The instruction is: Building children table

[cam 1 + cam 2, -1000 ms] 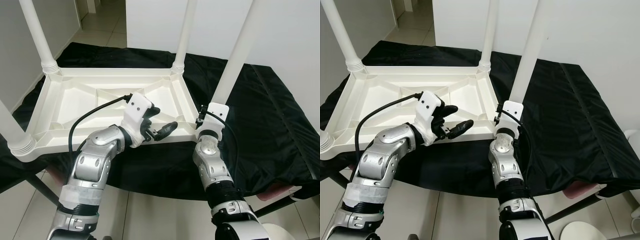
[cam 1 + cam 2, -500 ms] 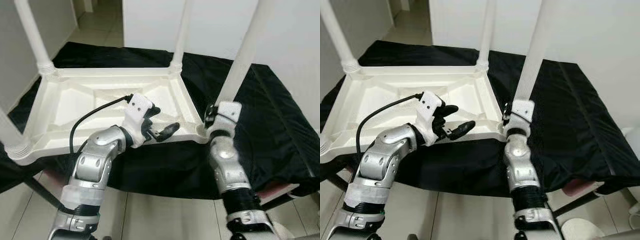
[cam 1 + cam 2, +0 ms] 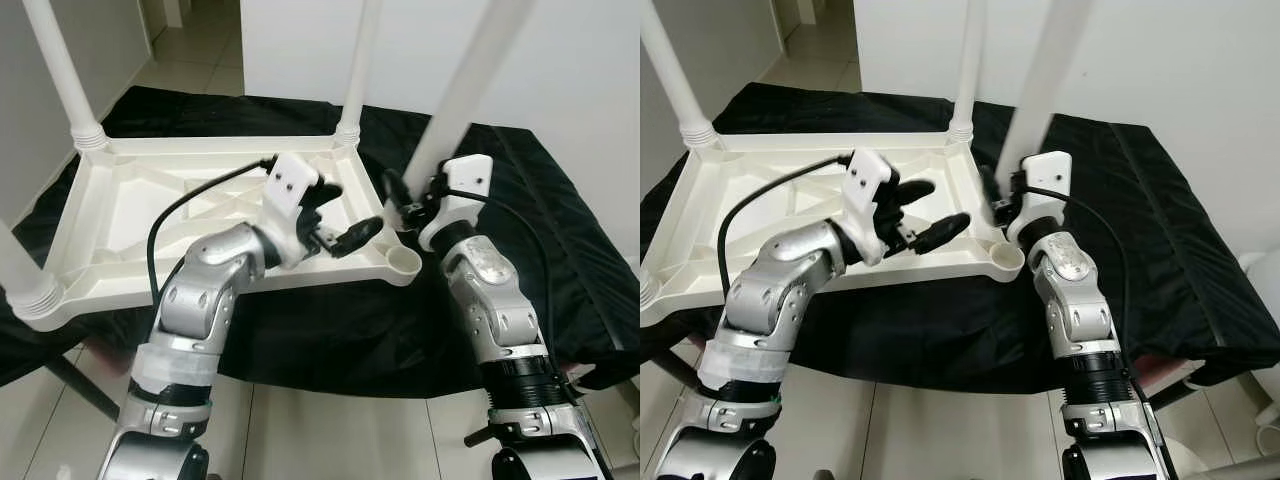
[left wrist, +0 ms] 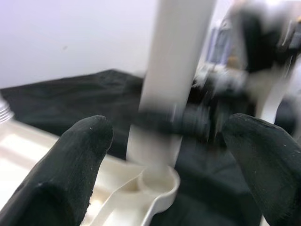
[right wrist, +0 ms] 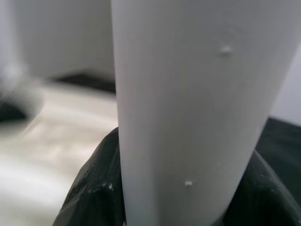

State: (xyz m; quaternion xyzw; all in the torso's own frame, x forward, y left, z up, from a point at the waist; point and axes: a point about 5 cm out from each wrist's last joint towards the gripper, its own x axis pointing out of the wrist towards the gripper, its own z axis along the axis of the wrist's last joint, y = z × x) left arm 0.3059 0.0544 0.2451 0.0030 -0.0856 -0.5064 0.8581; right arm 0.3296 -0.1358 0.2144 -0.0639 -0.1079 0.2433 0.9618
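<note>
A white plastic tabletop (image 3: 150, 200) lies upside down on a black cloth. Three white legs stand in its corners: far left (image 3: 62, 75), far right (image 3: 358, 70) and near left (image 3: 18, 262). The near right corner socket (image 3: 403, 265) is an open ring with nothing in it. My right gripper (image 3: 408, 203) is shut on the lower end of a fourth leg (image 3: 460, 95), which tilts just above and behind that socket. This leg (image 5: 197, 94) runs between the black fingers (image 5: 94, 188). My left gripper (image 3: 348, 214) hovers open over the tabletop's right end, facing the leg (image 4: 174, 70) and socket (image 4: 160, 181).
The black cloth (image 3: 560, 230) covers a low platform that extends to the right. Tiled floor (image 3: 300, 430) lies below its near edge. White walls (image 3: 590, 60) stand behind and to the right, and a hallway (image 3: 190, 40) opens at the far left.
The fourth leg was already in my right gripper at the near right corner; the gripper has risen and tilted it. My left gripper has risen and moved toward that corner. The camera has shifted a little.
</note>
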